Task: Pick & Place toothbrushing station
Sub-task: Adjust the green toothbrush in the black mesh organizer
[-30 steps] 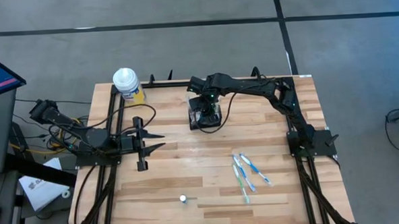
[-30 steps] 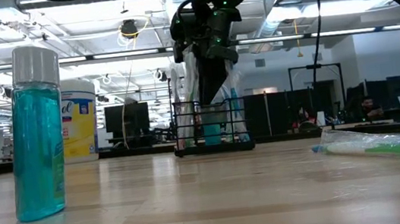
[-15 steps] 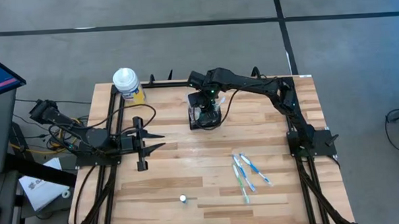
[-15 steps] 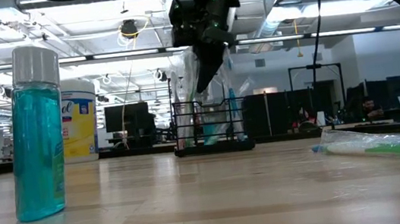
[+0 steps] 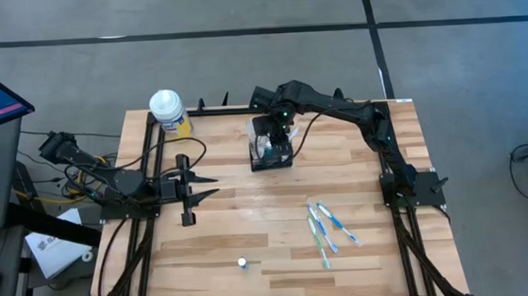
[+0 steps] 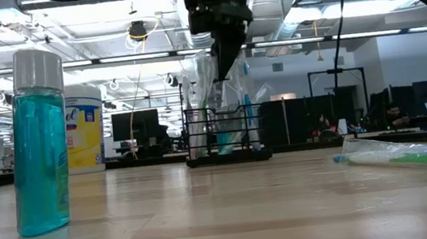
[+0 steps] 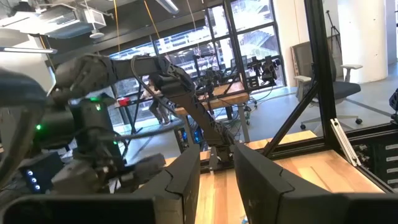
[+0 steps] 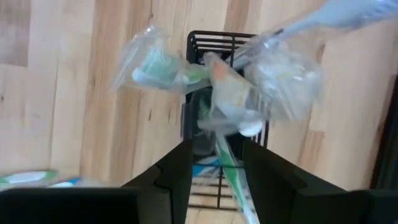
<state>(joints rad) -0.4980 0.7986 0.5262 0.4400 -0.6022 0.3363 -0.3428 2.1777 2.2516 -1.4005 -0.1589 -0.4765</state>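
Two jaws of right gripper point(image 5: 275, 140) stood parted, empty, hovering above station point(image 5: 271, 154). Station sat at table's point(image 5: 250, 229) far middle, several wrapped brushes point(image 8: 217, 93) upright inside. Judged partly done: wrapped brushes point(image 5: 324, 226) lay loose nearer front. Left gripper point(image 5: 214, 186) waited far left of station, jaws ajar, empty.

Only partial script ending "ol" legible on yellow bottle point(image 6: 84, 127); rest unreadable.
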